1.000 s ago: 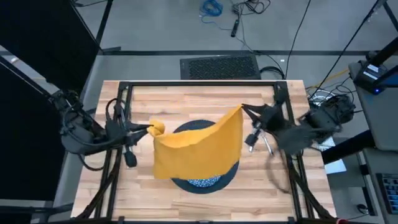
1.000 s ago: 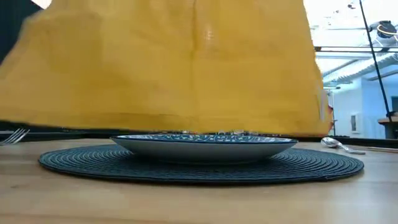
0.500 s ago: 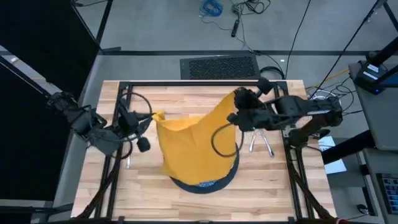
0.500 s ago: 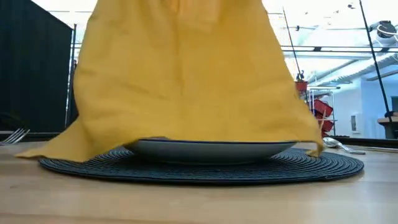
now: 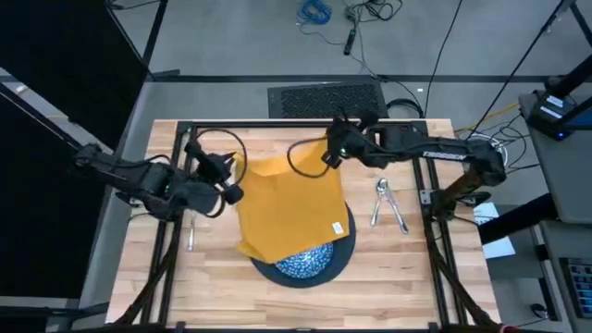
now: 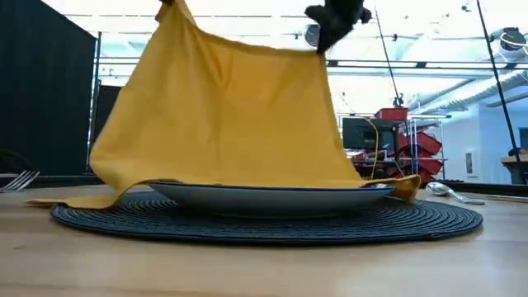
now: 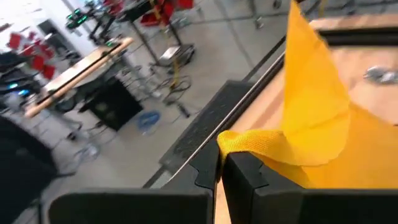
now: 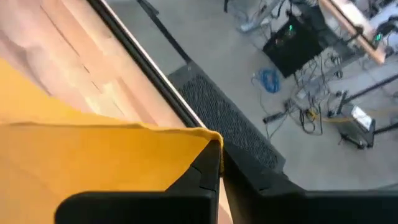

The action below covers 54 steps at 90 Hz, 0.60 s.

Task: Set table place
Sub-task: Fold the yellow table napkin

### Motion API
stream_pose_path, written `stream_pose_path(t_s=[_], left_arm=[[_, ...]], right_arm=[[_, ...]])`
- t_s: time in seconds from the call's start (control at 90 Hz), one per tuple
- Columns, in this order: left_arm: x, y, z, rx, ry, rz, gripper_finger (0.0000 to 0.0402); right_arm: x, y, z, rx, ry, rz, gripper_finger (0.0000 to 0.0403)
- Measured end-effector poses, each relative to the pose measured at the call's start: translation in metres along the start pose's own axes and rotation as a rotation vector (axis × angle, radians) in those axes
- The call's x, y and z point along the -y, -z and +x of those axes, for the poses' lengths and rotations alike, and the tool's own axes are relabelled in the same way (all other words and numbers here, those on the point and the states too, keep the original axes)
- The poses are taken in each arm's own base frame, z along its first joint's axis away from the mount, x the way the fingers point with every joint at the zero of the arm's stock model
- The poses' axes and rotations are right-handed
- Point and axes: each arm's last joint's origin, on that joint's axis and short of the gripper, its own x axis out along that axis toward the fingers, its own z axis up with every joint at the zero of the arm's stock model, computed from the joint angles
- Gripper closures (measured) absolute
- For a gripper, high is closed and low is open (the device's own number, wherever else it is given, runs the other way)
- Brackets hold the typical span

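Pale wood-plank table [image 5: 166, 287]: left gripper [image 5: 229, 188] and right gripper [image 5: 333, 154] each pinch a corner of the mustard-yellow cloth napkin [image 5: 287, 208], draped over the speckled round dish [image 5: 305, 262].

napkin [image 5: 289, 205]: mustard, draped over dish [image 5: 305, 263] | plate [image 6: 429, 219]: beneath, on table [image 5: 398, 277]

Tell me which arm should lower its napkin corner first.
Left, as a hedged call. The left gripper holds its corner of the napkin up in the air beyond the dish. The right gripper pinches the other far corner, high in the low view.
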Motion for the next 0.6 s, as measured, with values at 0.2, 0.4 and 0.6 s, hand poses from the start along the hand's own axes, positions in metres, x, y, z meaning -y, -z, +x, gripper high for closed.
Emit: stream_pose_path(t_s=[0.2, 0.4, 0.6], left_arm=[[-0.003, 0.008, 0.023, -0.054, -0.059, -0.008, 0.0402], [-0.003, 0.013, 0.046, -0.067, -0.072, -0.003, 0.0402], [-0.012, 0.014, 0.067, -0.076, -0.067, -0.016, 0.0402]], right_arm=[[0.013, 0.008, 0.020, -0.066, 0.062, 0.022, 0.0403], [0.021, 0.008, 0.027, -0.071, 0.084, 0.048, 0.0403], [0.032, 0.007, 0.035, -0.086, 0.113, 0.076, 0.0403]])
